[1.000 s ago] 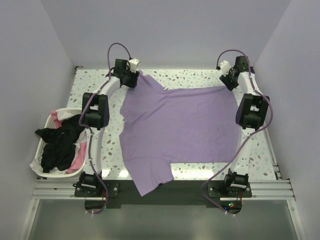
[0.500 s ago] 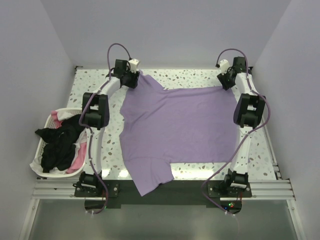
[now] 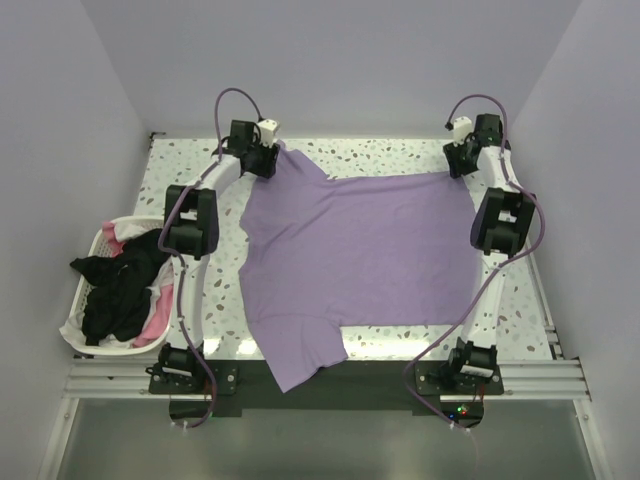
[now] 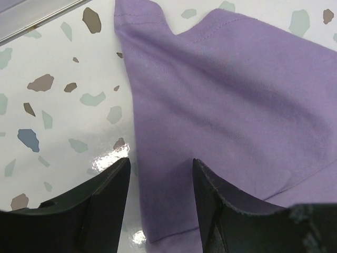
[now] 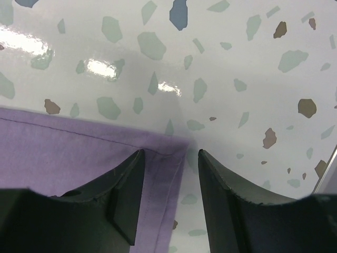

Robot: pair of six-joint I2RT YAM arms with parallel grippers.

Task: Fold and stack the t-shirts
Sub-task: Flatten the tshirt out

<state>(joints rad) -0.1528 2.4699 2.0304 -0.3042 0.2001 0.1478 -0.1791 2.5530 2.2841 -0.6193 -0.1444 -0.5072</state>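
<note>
A lilac-purple t-shirt (image 3: 360, 250) lies spread flat across the table, with one sleeve hanging over the near edge. My left gripper (image 3: 268, 160) is at its far left corner, above the other sleeve. In the left wrist view the left gripper (image 4: 160, 161) is open, and the edge of the t-shirt (image 4: 226, 95) runs between its fingers. My right gripper (image 3: 456, 165) is at the far right corner. The right wrist view shows this gripper (image 5: 170, 153) open astride the hemmed corner of the t-shirt (image 5: 79, 153). Neither gripper pinches the cloth.
A white laundry basket (image 3: 95, 245) sits off the table's left edge with a black shirt (image 3: 120, 285), a pink one (image 3: 155, 320) and some white cloth heaped in it. Speckled tabletop (image 3: 390, 155) shows along the back; the walls are close on both sides.
The right arm has shifted slightly toward the far right corner, its gripper staying over the shirt's corner. The left arm and the shirt have not moved.
</note>
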